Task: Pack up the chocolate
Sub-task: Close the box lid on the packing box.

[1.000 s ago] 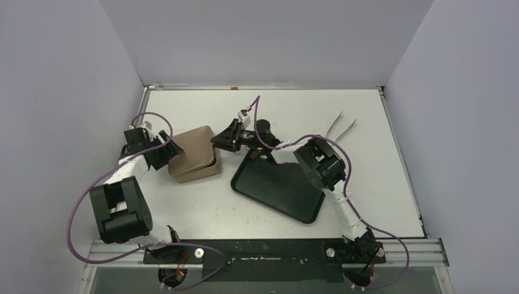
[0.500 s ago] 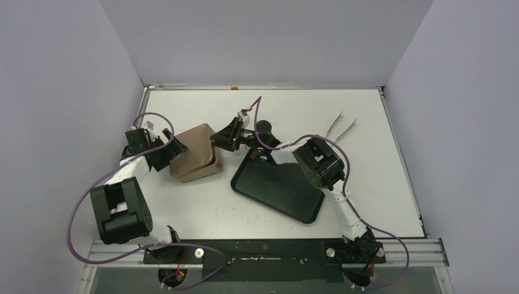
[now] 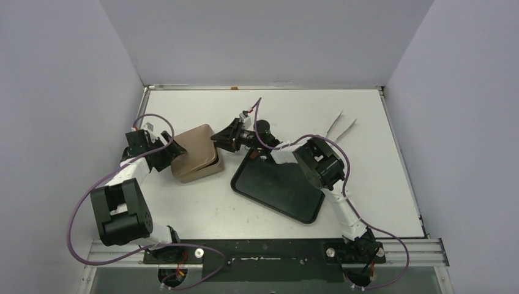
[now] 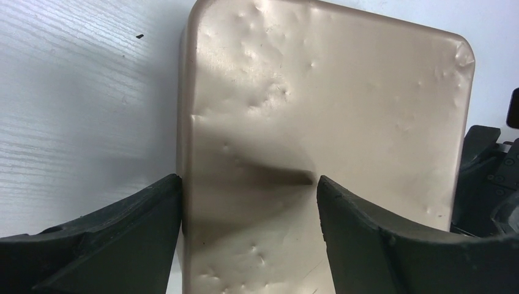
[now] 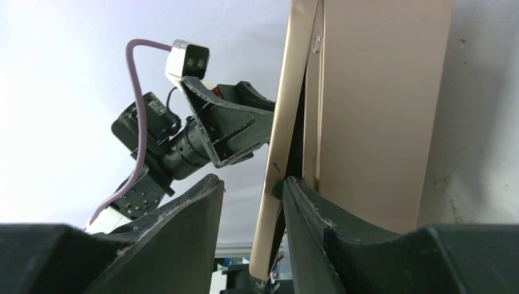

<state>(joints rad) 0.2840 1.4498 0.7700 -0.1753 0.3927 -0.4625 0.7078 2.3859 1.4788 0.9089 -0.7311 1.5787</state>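
No chocolate shows in any view. The gold-brown tin (image 3: 194, 153) stands left of centre with its dented lid (image 4: 324, 92) on it. My left gripper (image 3: 172, 151) is at the tin's left side with its jaws apart. One left finger (image 4: 122, 233) lies against the lid's edge, the other over the lid top, so the left gripper (image 4: 248, 180) is open. My right gripper (image 3: 220, 139) is at the tin's right side. There the lid's rim (image 5: 286, 92) stands off the tin wall (image 5: 379, 110) with a dark gap. One right finger (image 5: 318, 220) sits in that gap, the other stays clear, so the right gripper (image 5: 253, 180) is open.
A black tray (image 3: 278, 187) lies right of the tin, under the right arm. White tweezers (image 3: 340, 128) lie at the back right. The enclosure walls close in the left, back and right sides.
The left jaws widened, then narrowed a little, and the left gripper shifted slightly right along the tin. The right gripper and the tin have hardly moved.
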